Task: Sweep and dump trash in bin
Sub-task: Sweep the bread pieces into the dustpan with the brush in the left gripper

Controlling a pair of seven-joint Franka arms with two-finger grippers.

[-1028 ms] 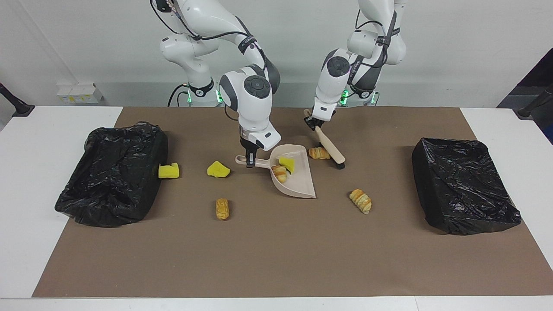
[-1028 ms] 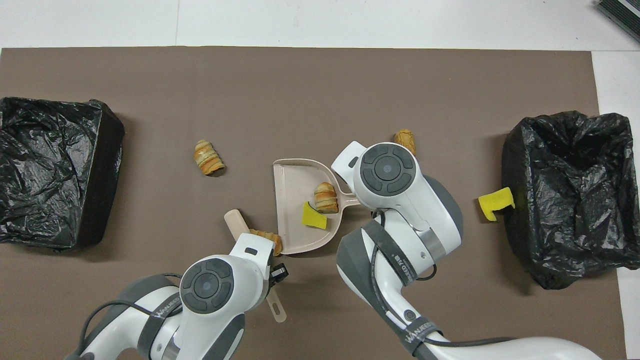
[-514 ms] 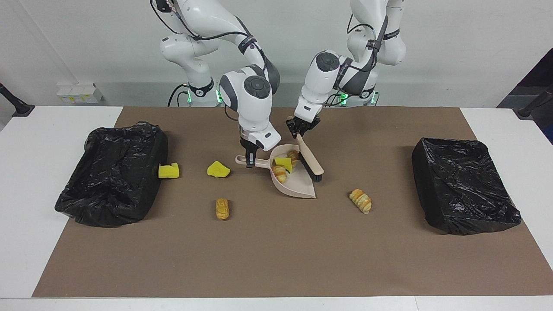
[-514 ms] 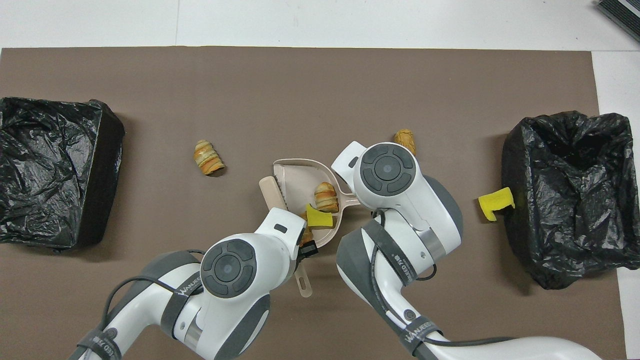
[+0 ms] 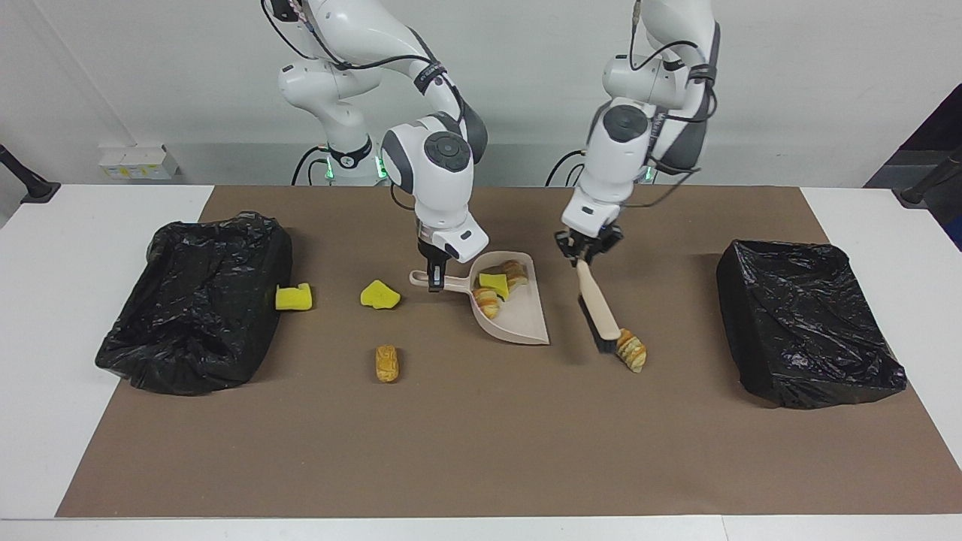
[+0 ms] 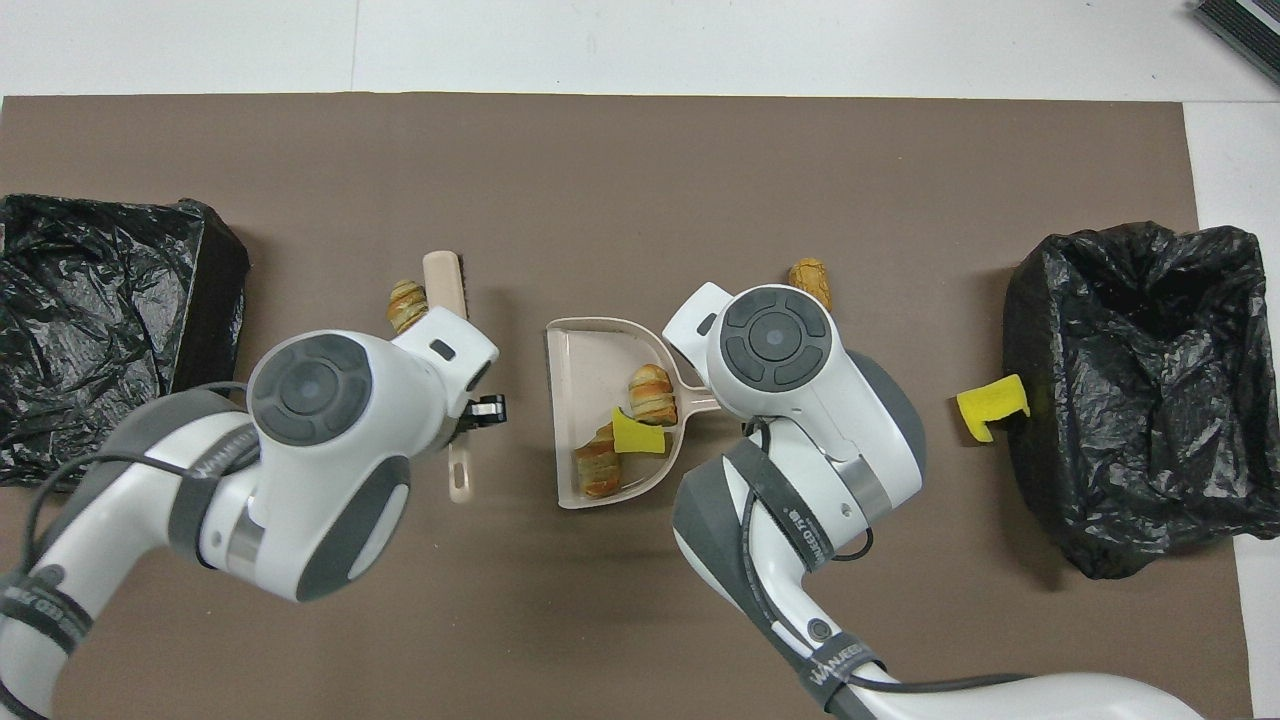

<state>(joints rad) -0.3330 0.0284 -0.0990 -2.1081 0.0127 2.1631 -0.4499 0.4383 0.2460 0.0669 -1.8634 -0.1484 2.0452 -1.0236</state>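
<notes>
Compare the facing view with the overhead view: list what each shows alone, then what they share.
Facing view only: the yellow sponge chunk beside the dustpan handle, which the right arm covers from overhead, and the right gripper shut on that handle. Overhead only: the open inside of the bin at the right arm's end. Both: the dustpan holding three pieces, and the left gripper shut on the brush, whose head is raised near a pastry piece.

Only legible txt: "WANEED" lettering on dark band of right arm (image 6: 835,665) and left arm (image 6: 215,460); rest of lettering unreadable.
</notes>
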